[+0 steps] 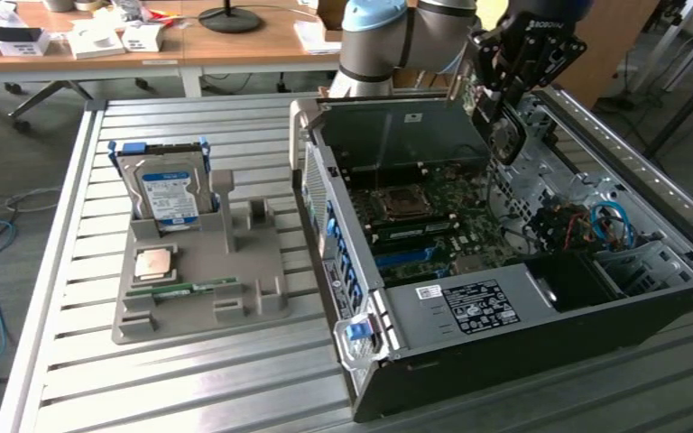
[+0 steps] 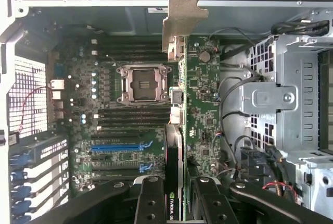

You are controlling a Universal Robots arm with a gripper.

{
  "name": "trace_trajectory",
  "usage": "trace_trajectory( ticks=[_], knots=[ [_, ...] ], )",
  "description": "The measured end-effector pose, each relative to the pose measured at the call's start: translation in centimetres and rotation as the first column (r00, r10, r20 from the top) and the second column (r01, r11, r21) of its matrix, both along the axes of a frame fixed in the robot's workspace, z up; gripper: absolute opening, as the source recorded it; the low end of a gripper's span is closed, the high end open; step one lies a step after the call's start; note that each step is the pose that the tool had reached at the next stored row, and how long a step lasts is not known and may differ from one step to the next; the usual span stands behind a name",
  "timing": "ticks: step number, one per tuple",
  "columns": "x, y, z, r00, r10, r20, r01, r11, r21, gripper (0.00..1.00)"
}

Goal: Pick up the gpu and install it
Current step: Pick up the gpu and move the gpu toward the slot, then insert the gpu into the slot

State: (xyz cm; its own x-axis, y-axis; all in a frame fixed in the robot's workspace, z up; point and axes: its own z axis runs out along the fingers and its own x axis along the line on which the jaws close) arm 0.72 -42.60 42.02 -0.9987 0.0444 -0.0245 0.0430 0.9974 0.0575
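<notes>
In the exterior view, your gpu (image 1: pixel 503 131) shows as a thin green card with a black round fan on one face, standing on edge. It hangs from the gripper (image 1: pixel 494 95), whose black fingers are clamped on its upper part. That puts it over the far end of the open computer case (image 1: pixel 443 361), well above the motherboard (image 1: pixel 425 212). The case lies on the slatted table (image 1: pixel 202 388) with its open side up. Inside it you can see the motherboard with its processor socket (image 1: pixel 401 203), a bundle of red and blue cables (image 1: pixel 599 225) and a silver-grey box with a black label at the near end. Well apart, toward the exterior view's left, a grey fixture tray (image 1: pixel 250 271) holds three things. A hard drive (image 1: pixel 166 191) with a blue label stands upright in a slot, a processor chip (image 1: pixel 154 263) lies flat, and a narrow green memory stick (image 1: pixel 184 290) lies flat nearer the tray's front.

In the wrist view you look along the gpu (image 2: pixel 174 151) edge-on. You see a dark heatsink side with a green logo down by the gripper, and the silver bracket (image 2: pixel 184 18) at the far end, up against the case's rim (image 2: pixel 104 0). The gripper (image 2: pixel 177 206) grasps the card, with its fingers (image 2: pixel 151 203) flanking it on either side. The card stands upright over the motherboard (image 2: pixel 125 130), just beside the processor socket (image 2: pixel 144 83). It sits between the socket and the metal drive cage (image 2: pixel 291 104). A blue slot (image 2: pixel 117 146) lies on the socket's side of the card. The card's lower edge is not seated in a slot.
</notes>
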Motion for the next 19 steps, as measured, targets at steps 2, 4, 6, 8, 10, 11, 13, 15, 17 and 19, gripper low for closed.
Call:
trace_trajectory(
  ticks=[2,4,6,8,10,11,13,15,17,19],
  knots=[
    [0.29,0.00,-0.02,1.0000,0.002,-0.0005,-0.002,1.0000,0.0001,0.26],
    [0.54,0.00,-0.05,1.0000,0.003,-0.0005,-0.003,1.0000,0.0001,0.26],
    [0.69,0.00,-0.17,1.0000,0.004,-0.0004,-0.004,1.0000,0.0004,0.26],
    [0.70,0.00,-0.45,1.0000,0.006,-0.0005,-0.006,1.0000,0.0002,0.26],
    [0.72,0.00,-0.73,1.0000,0.008,-0.0005,-0.008,1.0000,0.0001,0.26],
    [0.72,0.00,-0.84,1.0000,0.009,-0.0005,-0.009,1.0000,0.0001,0.26],
    [0.72,0.00,-0.88,1.0000,0.010,-0.0006,-0.010,1.0000,-0.0001,0.26],
    [0.72,0.00,-0.90,1.0000,0.010,-0.0005,-0.010,1.0000,0.0001,0.26],
    [0.72,0.00,-0.89,1.0000,0.010,-0.0005,-0.010,1.0000,0.0000,0.26],
    [0.72,0.00,-0.90,1.0000,0.010,-0.0005,-0.010,1.0000,0.0001,0.26]
  ],
)
